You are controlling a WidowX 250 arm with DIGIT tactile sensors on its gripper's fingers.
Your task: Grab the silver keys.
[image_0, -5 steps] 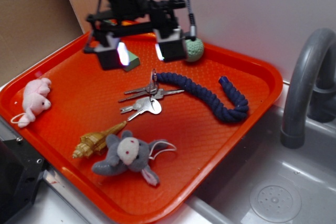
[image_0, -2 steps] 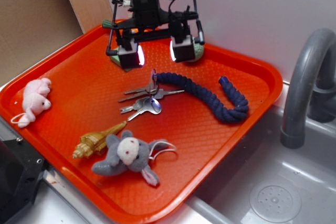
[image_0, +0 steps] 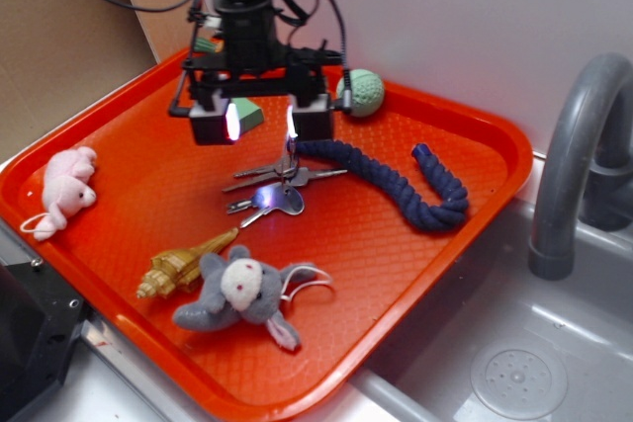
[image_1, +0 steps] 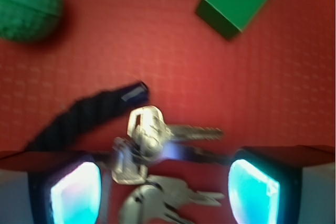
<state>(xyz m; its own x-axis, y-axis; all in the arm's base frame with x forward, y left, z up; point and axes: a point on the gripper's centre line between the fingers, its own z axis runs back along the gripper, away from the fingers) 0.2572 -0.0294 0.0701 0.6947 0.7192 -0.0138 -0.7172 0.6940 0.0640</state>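
Shifted toward the left of the exterior frame and lowered, the gripper [image_0: 259,122] is held wide open and empty over the silver keys [image_0: 269,188] — lying mid-tray [image_0: 475,160], just below the pads, blades running left-right between them.

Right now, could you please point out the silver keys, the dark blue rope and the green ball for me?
silver keys [image_0: 280,197]: exterior view, on the broad rounded head of the largest key.
dark blue rope [image_0: 396,188]: exterior view, on the middle of its twisted length.
green ball [image_1: 29,3]: wrist view, on the middle of its knitted surface.
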